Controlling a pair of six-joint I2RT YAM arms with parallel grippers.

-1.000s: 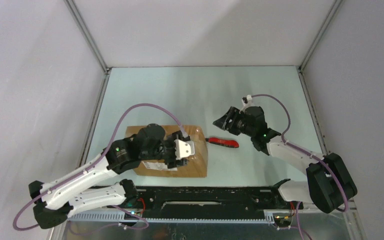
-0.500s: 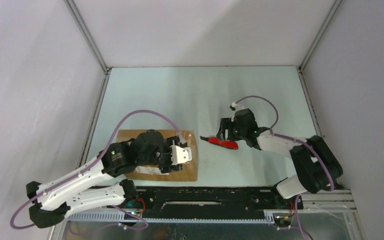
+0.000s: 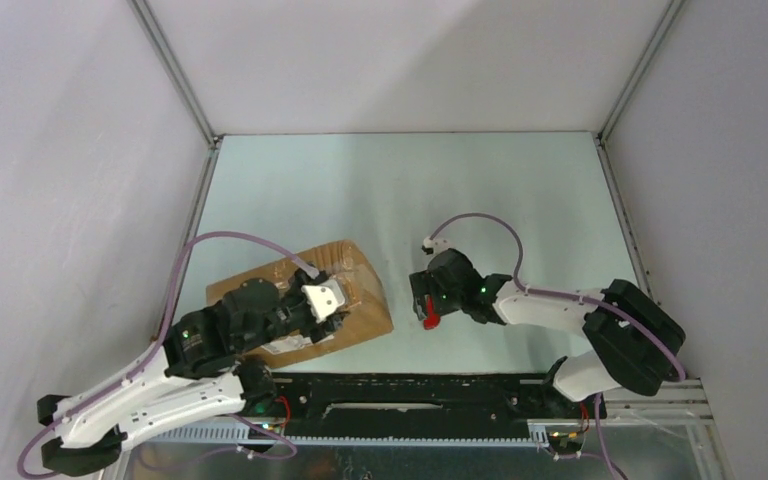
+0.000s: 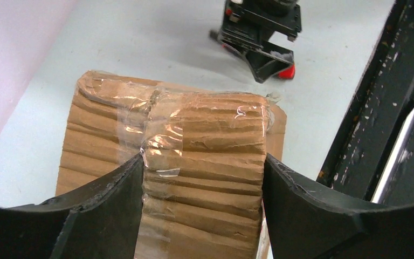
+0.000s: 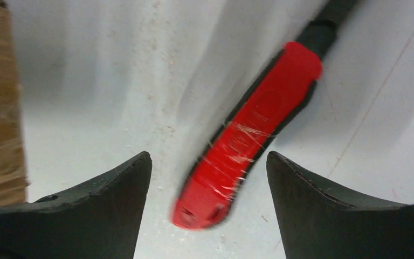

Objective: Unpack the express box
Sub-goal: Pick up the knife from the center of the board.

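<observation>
My left hand (image 4: 203,162) is around the box (image 4: 205,124). Its two black fingers (image 4: 108,205) lie against opposite sides of the cardboard, and the taped end fills the whole gap between them, so they sit fairly wide apart and are easing open. Wrinkled clear tape (image 4: 167,145) runs over that end.

From the top camera, the box lies flat on the bench (image 3: 410,190), on the near left part, turned at an angle with its right end pointing away from me. My left arm reaches over it from the near side. A white label (image 3: 288,346) shows on the top face, partly under the arm.

My right hand (image 5: 207,156) is spread wide and holds nothing. It is low over the bench just to the right of the box. A red-handled knife (image 5: 259,118) lies on the surface between its fingers (image 5: 105,205), with bare bench on either side of the handle, so neither finger touches it. The handle runs slantwise, with its black end toward the far right of the wrist view. That view is blurred, so I cannot make out the blade. An edge of the box shows at its left border.
</observation>
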